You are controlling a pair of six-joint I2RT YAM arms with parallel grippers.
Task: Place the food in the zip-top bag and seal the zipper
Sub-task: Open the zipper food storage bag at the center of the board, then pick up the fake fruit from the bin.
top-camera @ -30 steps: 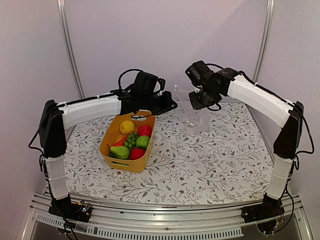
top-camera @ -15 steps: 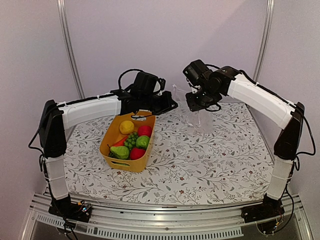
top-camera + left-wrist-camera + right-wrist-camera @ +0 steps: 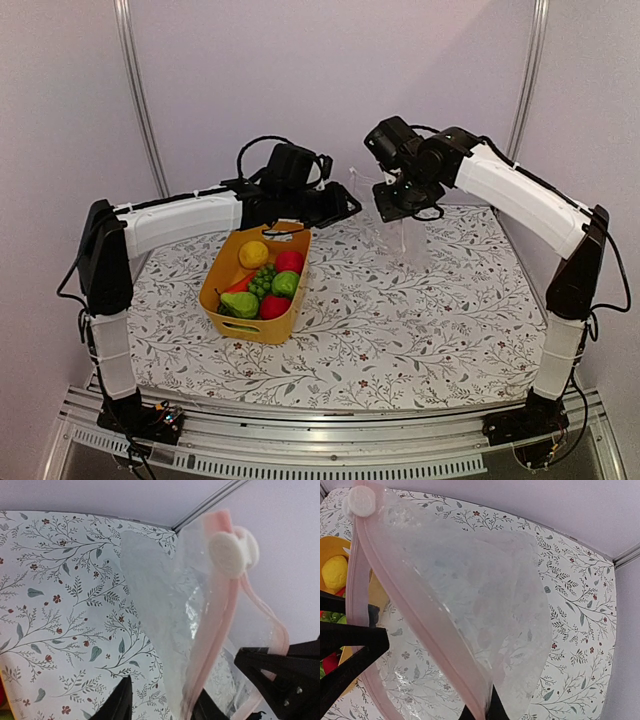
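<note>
Mouth of the zip-top bag [image 3: 395, 235] being opened
The zipper [image 3: 420, 615] is clamped by the right gripper [image 3: 480, 712]; the left gripper [image 3: 165, 705] is parted around it, so a second pinch is needed.

No writing, brand, number or sign can be read anywhere, whether on the clear zip-top bag [image 3: 470, 605], the yellow basket [image 3: 265, 328], the food [image 3: 272, 281] or the flower-patterned table [image 3: 400, 320].
</note>
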